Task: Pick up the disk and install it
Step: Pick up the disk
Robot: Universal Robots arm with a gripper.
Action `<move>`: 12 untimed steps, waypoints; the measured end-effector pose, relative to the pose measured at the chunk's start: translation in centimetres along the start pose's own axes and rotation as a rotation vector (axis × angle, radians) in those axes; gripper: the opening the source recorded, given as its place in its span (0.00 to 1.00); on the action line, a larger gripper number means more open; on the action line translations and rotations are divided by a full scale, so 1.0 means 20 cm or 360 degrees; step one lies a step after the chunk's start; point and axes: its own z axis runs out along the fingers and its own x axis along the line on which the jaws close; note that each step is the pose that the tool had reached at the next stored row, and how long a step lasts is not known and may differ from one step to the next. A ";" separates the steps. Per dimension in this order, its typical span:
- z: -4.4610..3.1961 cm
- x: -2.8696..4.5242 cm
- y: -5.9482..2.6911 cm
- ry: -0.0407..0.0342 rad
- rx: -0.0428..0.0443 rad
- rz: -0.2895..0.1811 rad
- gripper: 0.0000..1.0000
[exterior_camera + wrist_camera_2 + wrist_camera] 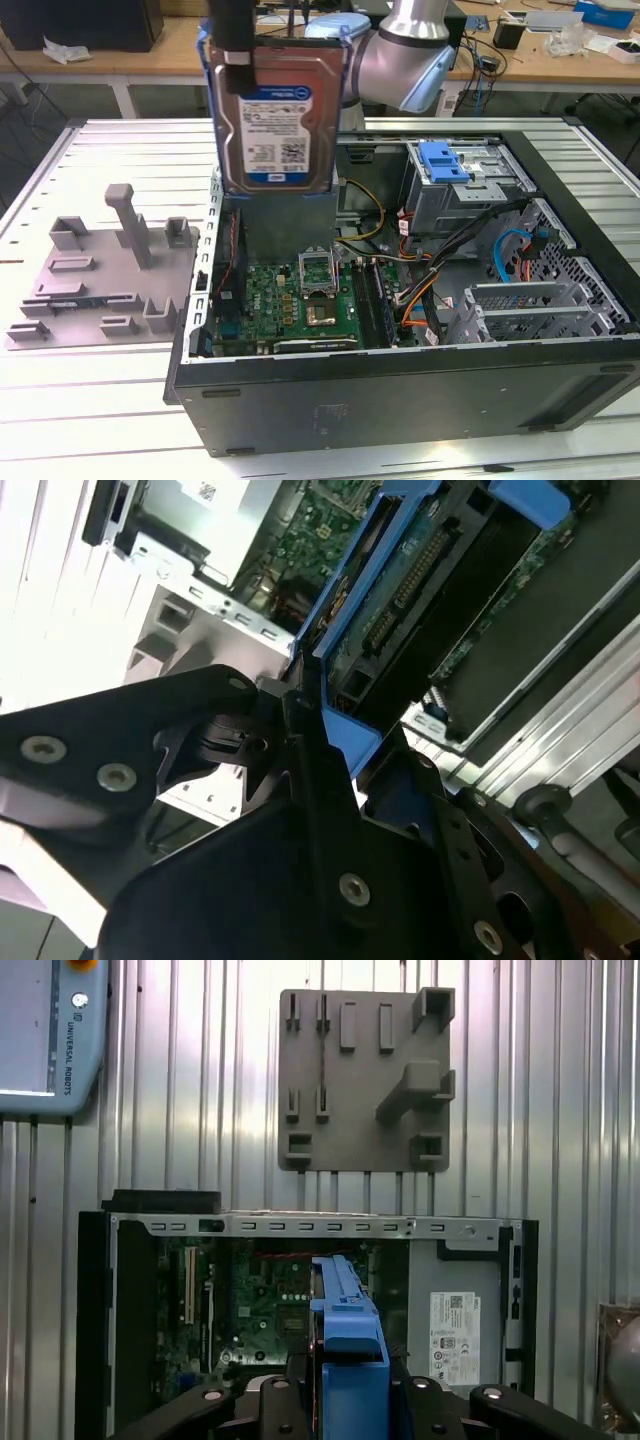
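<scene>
The disk (275, 125), a silver drive with a white-and-blue label in a blue carrier bracket, hangs upright in the air over the open computer case (400, 400), above the motherboard side at the exterior view's left. My gripper (240, 55) is shut on its upper edge, a black finger lying across the label face. In the first wrist view the disk (345, 1335) shows edge-on as a blue strip between the black fingers (270, 1400), with the case interior beyond it. The second wrist view shows the disk's circuit-board underside (420, 570) clamped in my gripper (320, 740).
Inside the case a metal drive cage with a blue bracket (445, 160) sits at the back right, with cables and the motherboard (300, 300) around it. A grey fixture plate (90, 270) with pegs and slots lies on the ribbed table beside the case. A pendant (50, 1040) rests further off.
</scene>
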 end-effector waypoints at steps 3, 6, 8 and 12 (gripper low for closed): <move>-0.004 0.043 -0.063 0.0000 0.0000 0.0000 0.37; -0.007 0.085 -0.128 -0.0001 0.0000 0.0000 0.37; -0.011 0.124 -0.189 -0.0001 0.0000 0.0000 0.37; -0.016 0.189 -0.294 -0.0001 0.0000 0.0000 0.37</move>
